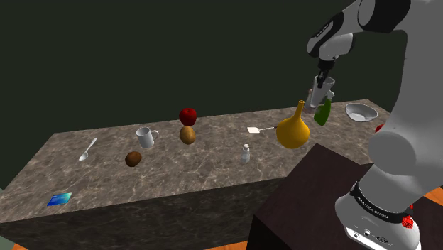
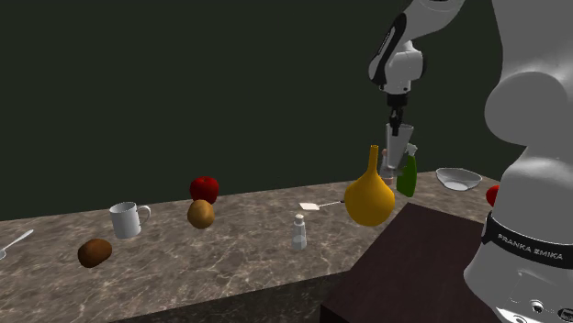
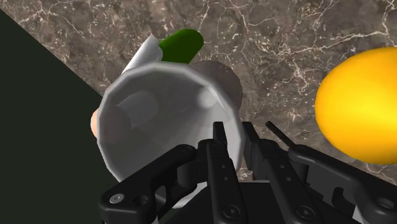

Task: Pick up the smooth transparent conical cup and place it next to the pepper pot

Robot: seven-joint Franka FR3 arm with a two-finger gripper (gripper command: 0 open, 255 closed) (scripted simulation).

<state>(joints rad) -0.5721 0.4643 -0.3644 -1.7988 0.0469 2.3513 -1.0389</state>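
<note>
My black gripper (image 1: 323, 77) is shut on the rim of a pale, translucent conical cup (image 1: 319, 92), which hangs in the air above the marble counter's (image 1: 177, 170) right end. In the second exterior view the cup (image 2: 398, 147) hangs under the gripper (image 2: 396, 119), just above a green bottle (image 2: 406, 174). In the wrist view the fingers (image 3: 219, 149) clasp the wall of the cup (image 3: 159, 121), whose open mouth faces the camera. The pepper pot (image 1: 245, 153), a small white shaker, stands upright near the counter's front edge, left of and below the cup; it is also seen in the second exterior view (image 2: 298, 231).
A yellow gourd-shaped vase (image 1: 293, 129) stands between cup and pepper pot. A grey bowl (image 1: 361, 111) sits at the far right. Further left are a red apple (image 1: 187, 115), a brown potato (image 1: 187, 135), a white mug (image 1: 147, 136), a brown kiwi (image 1: 133, 158), a spoon (image 1: 87, 149) and a blue card (image 1: 60, 199).
</note>
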